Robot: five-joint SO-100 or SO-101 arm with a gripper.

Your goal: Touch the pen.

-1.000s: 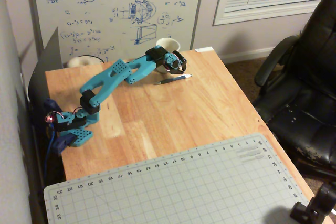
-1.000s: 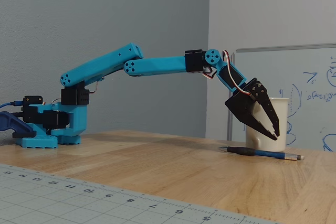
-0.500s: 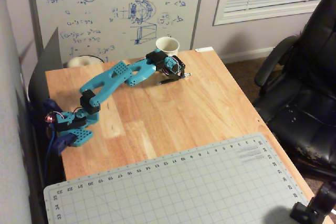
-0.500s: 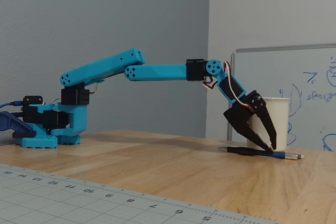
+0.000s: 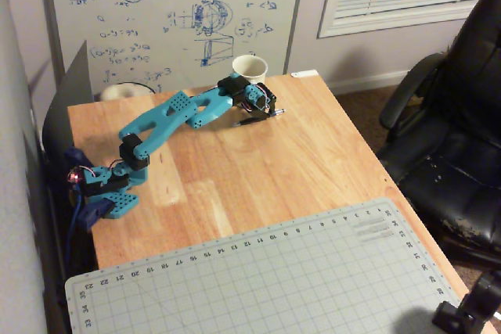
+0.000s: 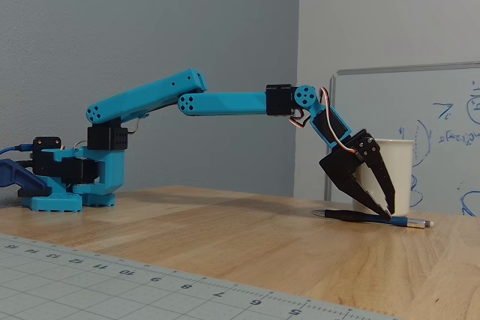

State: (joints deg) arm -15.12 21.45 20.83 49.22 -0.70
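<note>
One blue arm, stretched right out across the worktop (image 5: 313,154), and its black claw (image 6: 386,211) is down on the pen (image 6: 352,216)! In the fixed view the fingertips (image 6: 384,215) meet the barrel near its blue stretch, with the fingers parted only narrowly and gripping nothing. It looks like contact, though from this side angle I can't swear the tips aren't just in front of the pen.

Where is that pen? Lying flat on the wood, at about 2 o'clock from the arm's base in the overhead view, just in front of the cream mug (image 6: 394,174), which stands at 12 o'clock of it. In the overhead view the pen (image 5: 249,123) pokes out at 8 o'clock from under the claw (image 5: 270,107), its far end just showing on the other side. The mug (image 5: 250,66) sits close behind, near the whiteboard (image 5: 172,21).

So the step in hand is the touch itself, and by my read it's made or all but made. Next move calls for very little: at most a hair more descent to confirm contact, kept gentle, because a sideways nudge would roll the pen or bump the mug.

Against a second ago: the claw was hanging above the pen then, tips up by the mug's lower half. Half a second ago it was already down, and nothing has shifted since; pen and mug unmoved.
</note>
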